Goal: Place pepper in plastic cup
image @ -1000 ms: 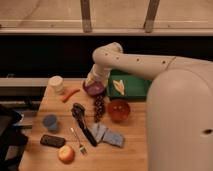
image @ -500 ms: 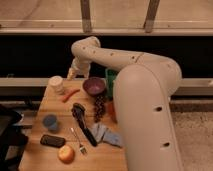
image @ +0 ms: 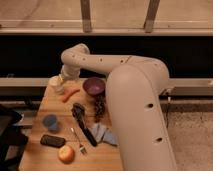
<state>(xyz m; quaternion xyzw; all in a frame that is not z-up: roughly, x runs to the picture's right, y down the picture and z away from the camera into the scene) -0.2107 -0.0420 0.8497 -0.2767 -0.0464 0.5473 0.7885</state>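
The pepper (image: 70, 94) lies on the wooden table (image: 35, 152) where it lay a second ago, slanting between the cream cup (image: 54, 82) and the purple bowl (image: 94, 86), and nothing is touching it. What has changed is me: my arm has swung from above the purple bowl over to the left, and my gripper (image: 61, 88) now hangs well above the table by the cream cup, just beside the pepper's upper end. My claw is spread wide and holds nothing. The plastic cup (image: 50, 121) has not moved either; it stands upright nearer the front edge, well apart from the pepper, with the black brush (image: 80, 114) to its right.

I judge the reach is not yet done and the grasp has not begun. Next I need to come down across the pepper's slim body and pinch it. The risk I see is nudging the cream cup, or rolling the pepper away as I close.
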